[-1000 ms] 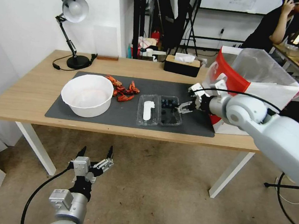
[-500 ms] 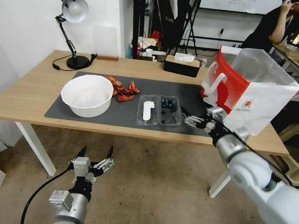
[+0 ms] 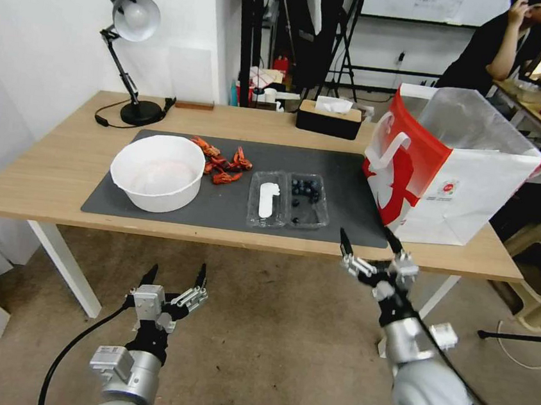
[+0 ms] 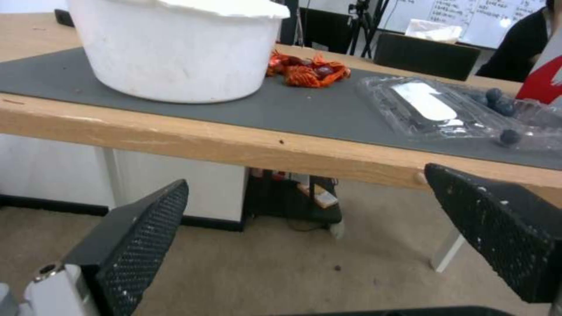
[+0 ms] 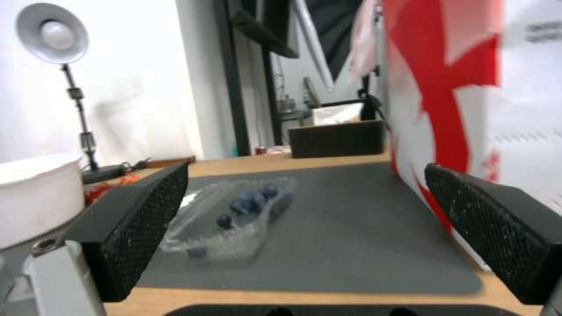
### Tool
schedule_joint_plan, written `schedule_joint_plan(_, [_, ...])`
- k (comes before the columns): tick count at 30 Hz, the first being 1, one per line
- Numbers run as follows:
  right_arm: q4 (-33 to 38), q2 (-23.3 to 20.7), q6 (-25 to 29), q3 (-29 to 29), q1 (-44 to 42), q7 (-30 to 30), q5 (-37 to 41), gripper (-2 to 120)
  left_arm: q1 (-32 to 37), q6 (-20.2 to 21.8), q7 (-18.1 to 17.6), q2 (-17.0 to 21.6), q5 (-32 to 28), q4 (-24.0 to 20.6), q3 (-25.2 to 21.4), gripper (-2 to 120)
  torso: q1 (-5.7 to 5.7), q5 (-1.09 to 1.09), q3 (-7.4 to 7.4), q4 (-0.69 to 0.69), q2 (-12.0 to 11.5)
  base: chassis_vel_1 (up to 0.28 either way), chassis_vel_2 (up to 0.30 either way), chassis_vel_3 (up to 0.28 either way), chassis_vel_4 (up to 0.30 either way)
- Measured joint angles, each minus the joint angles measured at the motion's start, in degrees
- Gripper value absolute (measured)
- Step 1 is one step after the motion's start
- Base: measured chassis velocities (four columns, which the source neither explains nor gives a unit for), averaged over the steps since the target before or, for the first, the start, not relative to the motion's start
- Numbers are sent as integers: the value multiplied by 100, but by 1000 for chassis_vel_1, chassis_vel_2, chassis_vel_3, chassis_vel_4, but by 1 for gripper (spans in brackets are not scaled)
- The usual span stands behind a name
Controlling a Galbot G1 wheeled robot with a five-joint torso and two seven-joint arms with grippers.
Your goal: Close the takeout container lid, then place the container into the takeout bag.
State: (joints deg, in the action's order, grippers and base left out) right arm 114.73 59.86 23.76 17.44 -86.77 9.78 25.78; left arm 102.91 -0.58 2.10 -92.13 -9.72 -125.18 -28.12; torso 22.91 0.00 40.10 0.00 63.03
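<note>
The takeout container (image 3: 308, 201) lies open on the dark mat, blueberries in its right half; in the right wrist view the takeout container (image 5: 234, 219) sits ahead of the open fingers. Its lid (image 3: 267, 201), with a white label, lies flat to the left, and the lid (image 4: 424, 103) also shows in the left wrist view. The takeout bag (image 3: 448, 169) stands open at the table's right end. My right gripper (image 3: 366, 241) is open and holds nothing, just in front of the table's front edge, right of the container. My left gripper (image 3: 176, 276) hangs open, low in front of the table.
A white bowl (image 3: 158, 171) and orange-red crayfish (image 3: 223, 162) sit left of the container. A black tissue box (image 3: 329, 120) and a desk lamp (image 3: 132, 20) stand at the back. The table's front edge (image 4: 234, 149) is just above my left gripper.
My right arm has drawn back from beside the container over the mat to the table's front edge. The container, its lid and my left arm have not moved.
</note>
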Motion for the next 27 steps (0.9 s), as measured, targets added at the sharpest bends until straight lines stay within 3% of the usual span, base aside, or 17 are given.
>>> schedule_joint_plan(8, [3, 407, 151, 290, -549, 4, -319, 100, -46, 21, -11, 0, -86, 20, 80, 100, 0, 1, 0, 0, 0, 0, 0, 0, 0])
schedule_joint_plan(15, [48, 410, 148, 362, -684, -37, -343, 100, -39, 98, -30, 0, -303, -51, 165, 100, 0, 0, 1, 0, 0, 0, 0, 0, 0])
schedule_joint_plan(21, [-11, 255, 135, 243, -624, -122, -280, 100, -29, 316, -84, 0, -960, -311, 247, 100, 0, 1, 1, -1, 0, 0, 0, 0, 0])
schedule_joint_plan(24, [-110, 50, 142, 147, -467, -250, -125, 100, -143, 503, -142, 0, -2012, -477, 280, 100, 1, 1, 1, 3, -1, 0, 0, 0, 0])
schedule_joint_plan(25, [-110, 50, 142, 147, -467, -250, -125, 100, -143, 503, -142, 0, -2012, -477, 280, 100, 1, 1, 1, 3, -1, 0, 0, 0, 0])
schedule_joint_plan(27, [-125, -33, 186, 184, -528, -296, -44, 100, -311, 706, -194, 1, -2759, -542, 398, 100, 1, 1, 1, -2, -1, 0, 0, 0, 0])
